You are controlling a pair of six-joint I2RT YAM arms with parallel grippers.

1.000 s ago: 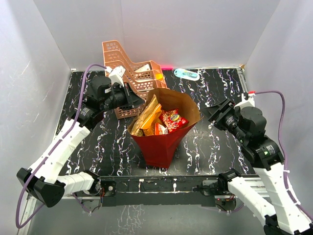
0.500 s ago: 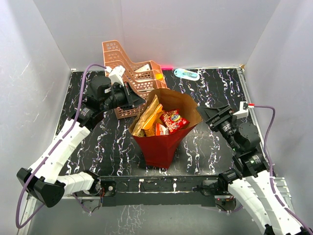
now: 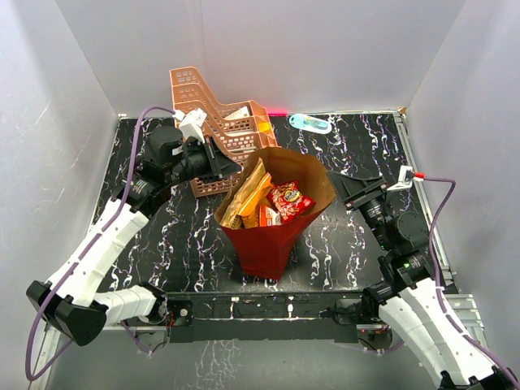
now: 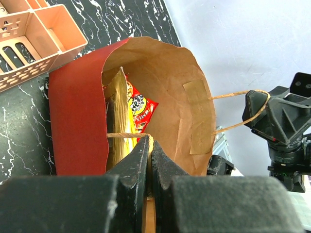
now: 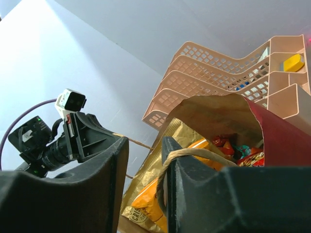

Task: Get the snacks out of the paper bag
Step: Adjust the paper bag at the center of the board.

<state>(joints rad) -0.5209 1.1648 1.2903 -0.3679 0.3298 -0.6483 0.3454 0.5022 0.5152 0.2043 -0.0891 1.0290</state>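
Over the last second the right gripper [image 3: 345, 188] has swung in to the right rim of the paper bag [image 3: 272, 240]. Its jaws stand apart, a twine handle [image 5: 194, 152] looped over 1 finger. The left gripper [image 4: 149, 141] has stayed put, jaws pinched on the opposite handle [image 4: 126, 135]. The bag stands upright in the middle of the table [image 3: 187, 236], red outside, mouth open, snacks [image 3: 288, 199] inside.

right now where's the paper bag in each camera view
Top external: the bag stands at the centre of the picture, mouth up, snacks showing.
Left wrist: the bag fills the middle, with its open mouth facing the camera.
Right wrist: the bag is at the lower right, red wall and brown inside.
Shared landmark: the peach rack, top left in left wrist, upper right in right wrist.
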